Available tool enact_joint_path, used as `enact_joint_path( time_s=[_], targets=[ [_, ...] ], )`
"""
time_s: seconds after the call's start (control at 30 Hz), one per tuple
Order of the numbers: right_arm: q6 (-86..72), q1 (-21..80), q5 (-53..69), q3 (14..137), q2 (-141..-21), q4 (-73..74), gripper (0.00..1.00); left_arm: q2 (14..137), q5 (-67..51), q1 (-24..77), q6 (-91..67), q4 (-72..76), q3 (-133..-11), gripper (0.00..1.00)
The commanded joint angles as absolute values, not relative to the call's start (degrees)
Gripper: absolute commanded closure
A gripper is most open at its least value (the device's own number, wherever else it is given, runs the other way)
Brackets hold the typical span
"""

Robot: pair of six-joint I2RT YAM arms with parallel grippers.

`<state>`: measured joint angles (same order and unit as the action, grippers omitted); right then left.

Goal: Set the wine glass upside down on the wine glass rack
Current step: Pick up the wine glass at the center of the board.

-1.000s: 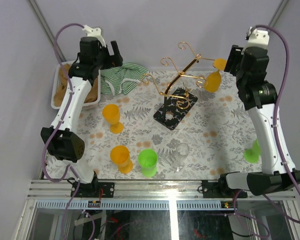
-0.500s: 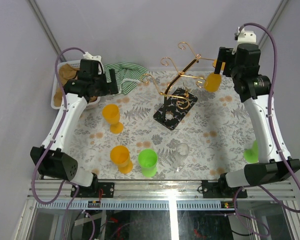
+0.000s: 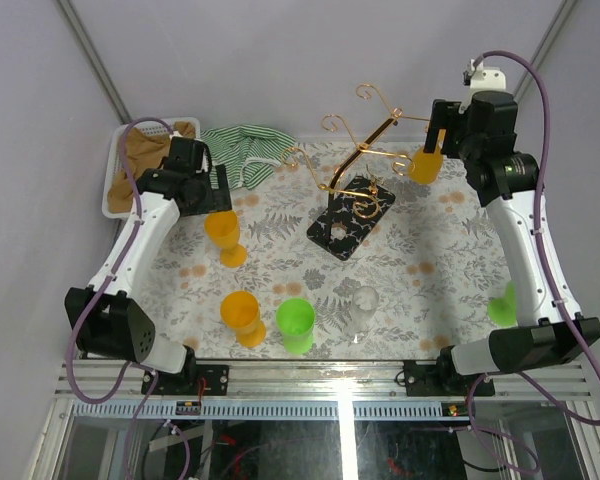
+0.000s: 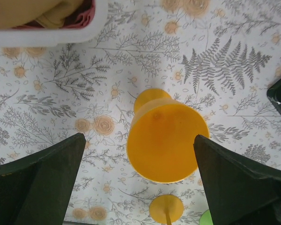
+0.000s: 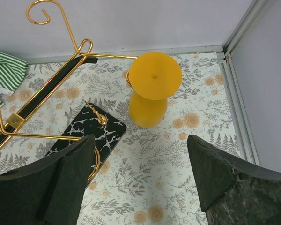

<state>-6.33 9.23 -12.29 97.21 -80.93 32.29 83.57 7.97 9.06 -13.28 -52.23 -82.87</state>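
Observation:
The gold wire wine glass rack (image 3: 365, 150) stands on its black patterned base (image 3: 352, 215) at the back centre. An orange wine glass (image 3: 426, 160) hangs upside down on its right arm; in the right wrist view it (image 5: 151, 91) shows foot up. My right gripper (image 3: 441, 125) is open and empty just above and in front of it (image 5: 140, 140). My left gripper (image 3: 210, 190) is open above a second, upright orange wine glass (image 3: 222, 228); in the left wrist view that glass (image 4: 166, 140) lies between the spread jaws (image 4: 138, 143), untouched.
A white basket (image 3: 112, 190) with brown cloth and a striped green cloth (image 3: 242, 152) lie at the back left. Another orange glass (image 3: 242, 315), a green one (image 3: 295, 325) and a clear one (image 3: 362, 308) stand near the front. A green glass (image 3: 502, 305) stands at the right.
My left arm has swung forward from over the basket to above the upright orange glass. My right gripper has moved down a little toward the hung glass and opened wider.

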Motion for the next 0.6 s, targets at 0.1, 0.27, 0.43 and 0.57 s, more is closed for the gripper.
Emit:
enact_joint_path(
  time_s=[0.1, 0.27, 0.43, 0.57],
  targets=[
    [-5.5, 9.5, -12.5, 96.5, -77.1, 30.2, 0.13, 86.2, 5.8, 9.1, -13.7, -49.9, -80.7, 0.01],
    [-4.3, 9.6, -14.1, 95.5, -75.9, 30.4, 0.13, 87.3, 5.2, 9.0, -13.5, -48.3, -77.6, 0.11],
    [-3.8, 9.6, -14.6, 94.8, -75.5, 30.2, 0.13, 87.8, 5.6, 9.1, -13.4, -47.5, -75.8, 0.31],
    [-3.7, 9.5, -14.4, 94.7, -75.8, 30.1, 0.13, 87.8, 6.1, 9.1, -13.4, -47.3, -76.7, 0.6]
  ],
)
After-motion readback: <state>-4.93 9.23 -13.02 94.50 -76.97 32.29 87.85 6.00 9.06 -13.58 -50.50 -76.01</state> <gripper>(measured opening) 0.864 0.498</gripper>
